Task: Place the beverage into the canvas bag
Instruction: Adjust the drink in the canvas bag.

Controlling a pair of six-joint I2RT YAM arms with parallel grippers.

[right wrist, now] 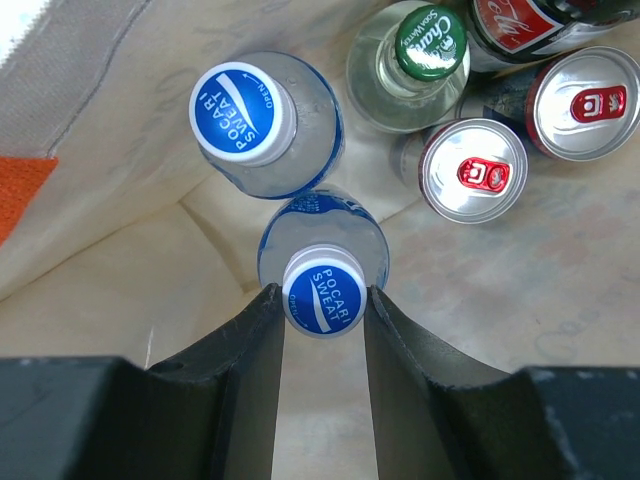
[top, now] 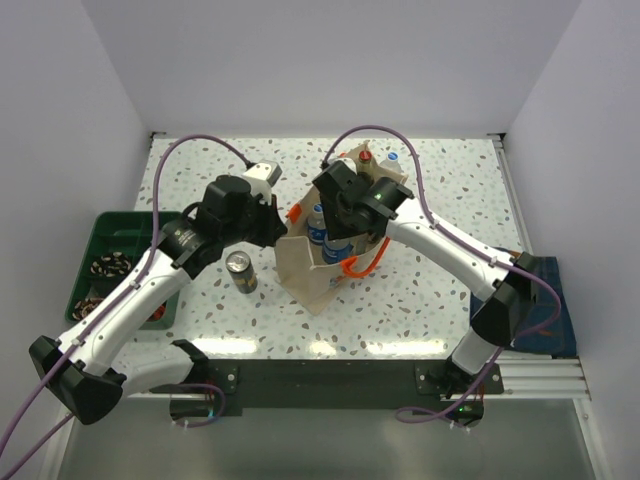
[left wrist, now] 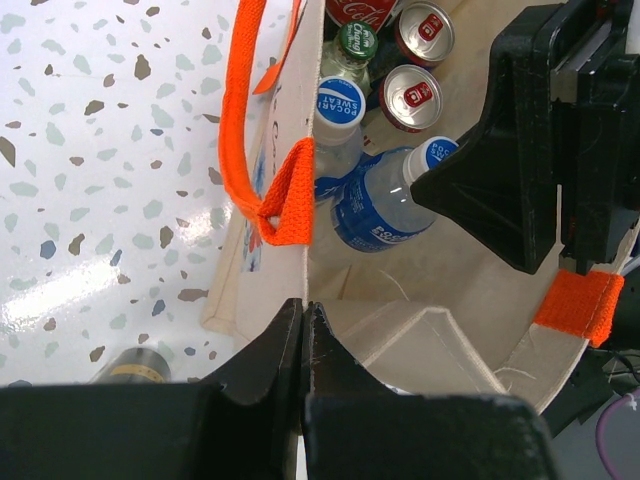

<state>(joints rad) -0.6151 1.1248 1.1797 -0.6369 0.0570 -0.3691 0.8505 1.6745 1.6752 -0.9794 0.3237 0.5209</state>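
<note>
Nearest, a dark can (top: pixel 240 272) is standing on the table (top: pixel 420 290) just beside the canvas bag (top: pixel 305 280), with a green tray (top: pixel 125 228) lying to the left. The bag's rim is being pinched by the left gripper (left wrist: pixel 303 308), its jaws closed on the fabric. Inside the bag, the beverage bottle (right wrist: pixel 322 235) is being clamped at its blue cap by the right gripper (right wrist: pixel 322 291). Beyond it, a second blue-capped bottle (right wrist: pixel 243 110), a green-capped bottle (right wrist: pixel 428 42) and two silver cans (right wrist: pixel 472 170) are being held in the bag.

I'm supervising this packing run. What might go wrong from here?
The right gripper holds the Pocari Sweat bottle only by its cap; tilted, it may topple against the standing bottle and cans on release. The left gripper pinches the canvas bag rim; a slip could collapse the opening.
</note>
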